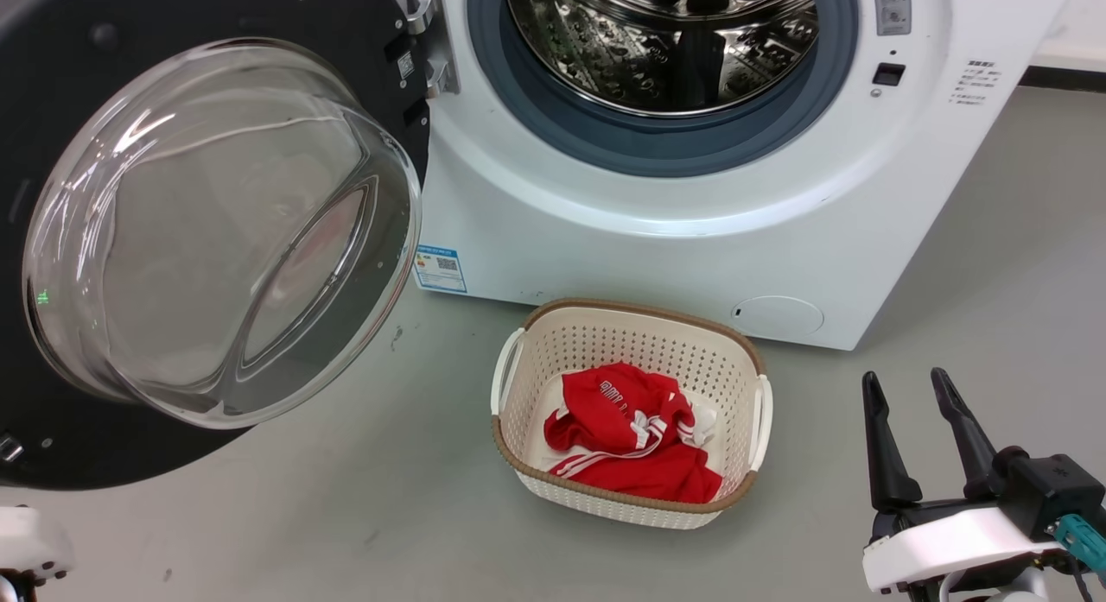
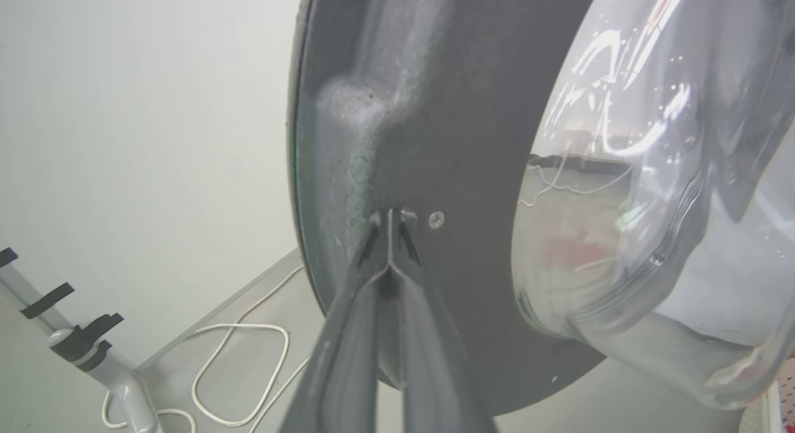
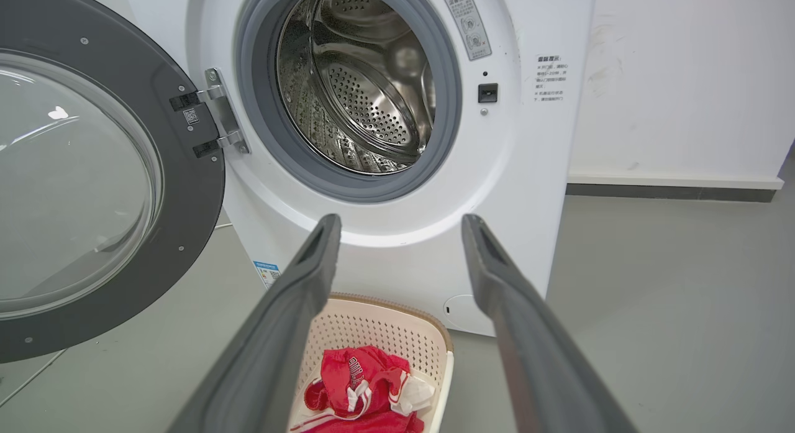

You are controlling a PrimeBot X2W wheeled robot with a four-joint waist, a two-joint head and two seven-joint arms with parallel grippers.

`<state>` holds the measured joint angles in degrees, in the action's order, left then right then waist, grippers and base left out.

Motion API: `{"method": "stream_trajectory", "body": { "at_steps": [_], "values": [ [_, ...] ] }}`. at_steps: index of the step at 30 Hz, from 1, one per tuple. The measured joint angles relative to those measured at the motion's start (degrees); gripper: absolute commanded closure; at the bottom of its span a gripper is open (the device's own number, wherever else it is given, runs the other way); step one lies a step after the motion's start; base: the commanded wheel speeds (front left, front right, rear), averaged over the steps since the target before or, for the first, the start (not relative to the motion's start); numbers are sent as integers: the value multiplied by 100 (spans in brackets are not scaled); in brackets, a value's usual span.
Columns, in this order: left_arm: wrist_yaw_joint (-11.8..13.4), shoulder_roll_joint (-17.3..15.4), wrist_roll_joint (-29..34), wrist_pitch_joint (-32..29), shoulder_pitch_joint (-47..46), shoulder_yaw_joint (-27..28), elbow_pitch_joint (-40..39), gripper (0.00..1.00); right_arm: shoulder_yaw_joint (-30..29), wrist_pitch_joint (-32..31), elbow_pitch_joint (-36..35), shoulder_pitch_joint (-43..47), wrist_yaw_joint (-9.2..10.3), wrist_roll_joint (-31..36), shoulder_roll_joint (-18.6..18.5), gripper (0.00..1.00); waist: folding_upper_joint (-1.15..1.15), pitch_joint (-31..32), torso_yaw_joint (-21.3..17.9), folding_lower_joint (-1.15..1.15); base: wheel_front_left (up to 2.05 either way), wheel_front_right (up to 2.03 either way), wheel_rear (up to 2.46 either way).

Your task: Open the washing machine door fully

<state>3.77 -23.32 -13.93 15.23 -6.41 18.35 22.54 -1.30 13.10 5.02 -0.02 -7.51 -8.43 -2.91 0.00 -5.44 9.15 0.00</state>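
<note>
The washing machine (image 1: 657,222) has its washing machine door (image 1: 216,231) swung wide leftward. A laundry basket (image 1: 553,343) before it holds a red garment (image 1: 631,446). The left end effector (image 2: 390,217), fingers pressed together and empty, touches the door's black inner face beside a screw (image 2: 436,220). The right end effector (image 1: 904,377), spread and empty, hangs well apart from the door.

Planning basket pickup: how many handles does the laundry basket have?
2. One handle on the left side of the basket, the other on its right side; the near and far rims show none.
</note>
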Motion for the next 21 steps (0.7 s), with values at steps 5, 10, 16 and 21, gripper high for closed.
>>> {"method": "stream_trajectory", "body": {
  "at_steps": [5, 10, 16, 21],
  "values": [
    [-15, 282, 191, -1, 202, 183, -328, 100, -12, 3, 53, 10, 0, 0, 0, 0, 0, 122, -54, 0, 0, 0, 0],
    [-24, 859, 408, 0, 794, 221, -994, 100, -12, 14, 80, 98, 0, -15, 0, 0, 0, 277, -81, 0, 0, 0, 0],
    [-264, 1585, 700, -1, 1354, -248, -1574, 100, 2, 21, 75, 153, 1, -15, 0, 0, 0, 403, -93, 0, 0, 0, 0],
    [-463, 1890, 777, -1, 1555, -713, -1819, 0, 48, 10, 76, 197, 1, 2, 0, 0, 0, 511, -113, 0, 0, 0, 0]
  ]
}}
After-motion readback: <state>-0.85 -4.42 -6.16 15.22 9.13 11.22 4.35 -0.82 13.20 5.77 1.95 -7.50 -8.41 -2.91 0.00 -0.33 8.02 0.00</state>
